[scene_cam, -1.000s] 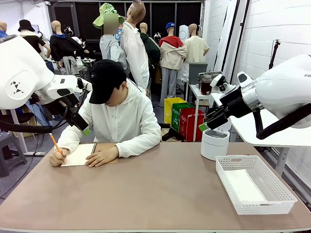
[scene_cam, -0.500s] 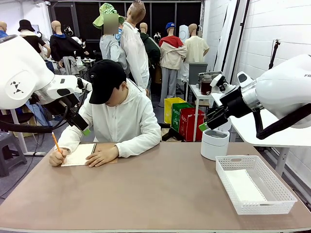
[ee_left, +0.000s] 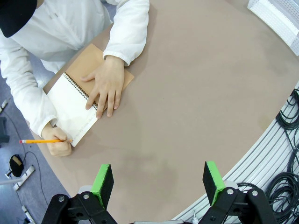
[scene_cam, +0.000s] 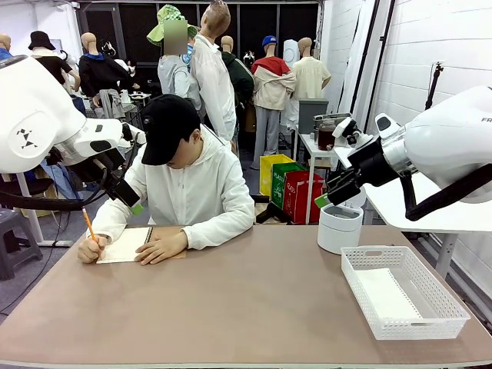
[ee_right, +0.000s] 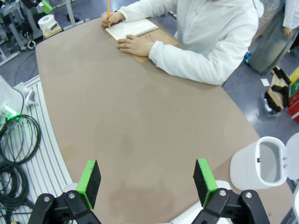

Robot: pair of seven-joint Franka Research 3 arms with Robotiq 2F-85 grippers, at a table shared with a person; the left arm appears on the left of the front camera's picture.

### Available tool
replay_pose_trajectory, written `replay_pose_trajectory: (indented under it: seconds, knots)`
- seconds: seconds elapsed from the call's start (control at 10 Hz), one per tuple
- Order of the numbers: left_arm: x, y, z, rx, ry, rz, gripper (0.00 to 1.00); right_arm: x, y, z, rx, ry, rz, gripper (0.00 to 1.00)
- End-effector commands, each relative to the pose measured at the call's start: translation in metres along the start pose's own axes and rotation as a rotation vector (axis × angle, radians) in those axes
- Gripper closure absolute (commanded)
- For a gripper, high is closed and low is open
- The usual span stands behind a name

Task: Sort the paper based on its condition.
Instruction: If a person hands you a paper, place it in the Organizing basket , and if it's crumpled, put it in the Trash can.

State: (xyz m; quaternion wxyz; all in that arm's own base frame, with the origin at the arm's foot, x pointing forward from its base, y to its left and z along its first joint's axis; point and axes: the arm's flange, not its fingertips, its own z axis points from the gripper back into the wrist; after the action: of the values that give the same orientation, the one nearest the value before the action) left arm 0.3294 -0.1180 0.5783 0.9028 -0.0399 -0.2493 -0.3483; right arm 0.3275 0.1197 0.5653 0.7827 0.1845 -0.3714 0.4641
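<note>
A person sits at the far side and writes with an orange pencil (scene_cam: 87,225) on the open white page of a spiral notebook (scene_cam: 127,244) (ee_left: 74,105) (ee_right: 131,28), the other hand flat on it. What looks like a white sheet of paper (scene_cam: 388,292) lies flat in the white basket (scene_cam: 361,288). My left gripper (scene_cam: 131,201) (ee_left: 159,179) hangs open high above the table's left side, near the person's shoulder. My right gripper (scene_cam: 327,196) (ee_right: 147,179) hangs open above the table's right side, with nothing between its fingers.
A white lidded bin (scene_cam: 340,227) (ee_right: 259,168) stands at the far right, behind the basket (ee_left: 280,14). The brown tabletop (scene_cam: 246,300) stretches between notebook and basket. Cables lie beyond the table's near edge (ee_right: 14,140).
The pencil has shifted slightly as the person writes. Neither arm has moved.
</note>
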Motion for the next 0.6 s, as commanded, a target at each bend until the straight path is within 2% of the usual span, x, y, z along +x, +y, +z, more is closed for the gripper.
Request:
replay_pose_trajectory:
  seconds: [0.0, 0.5]
  knots:
    - [-0.0002, 0.0004, 0.0006, -0.018, -0.006, -0.006, 0.00, -0.0001, 0.0004, 0.0002, 0.013, -0.006, 0.000, 0.00]
    - [-0.0002, 0.0004, 0.0006, -0.018, -0.006, -0.006, 0.00, -0.0001, 0.0004, 0.0002, 0.013, -0.006, 0.000, 0.00]
